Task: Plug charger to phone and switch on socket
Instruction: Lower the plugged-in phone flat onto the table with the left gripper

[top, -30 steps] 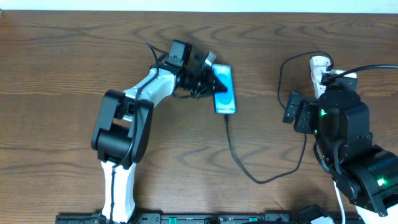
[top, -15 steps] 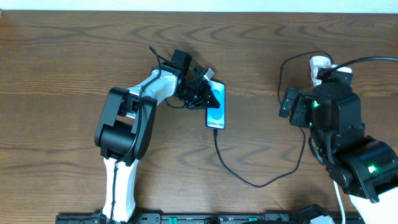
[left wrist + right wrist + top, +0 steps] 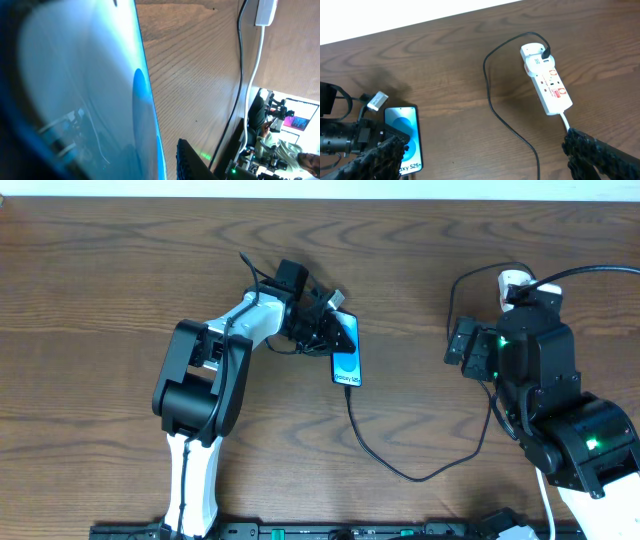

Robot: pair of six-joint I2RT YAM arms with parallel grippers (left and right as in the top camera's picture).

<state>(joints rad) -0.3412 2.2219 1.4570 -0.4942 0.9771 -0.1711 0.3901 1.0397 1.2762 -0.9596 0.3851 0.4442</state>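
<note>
Opening at the upper end of the phone [image 3: 346, 360], the left gripper [image 3: 333, 330] had its dark fingers over the top of the bright blue screen, and from the left wrist that screen filled most of the view. The right gripper [image 3: 482, 145] stood released, its two textured fingers spread far apart above the wood and touching nothing.

Everything sat on a dark brown wooden table [image 3: 100, 270]. The left arm [image 3: 200, 380] reached up from the near edge and bent right toward the phone. The right arm [image 3: 545, 390] bulked over the right side and hid most of the socket from overhead.

From the right wrist, the socket [image 3: 547, 82] lay flat, well apart from the phone, with red marks on its face and its white cord [image 3: 565, 120] leaving the near end. The phone lay just right of the table's middle, its white text strip nearest me. The charger [image 3: 487, 85] ran from the socket's far end in a long loose curve to the phone's near end; I could not tell whether the tip was seated.
</note>
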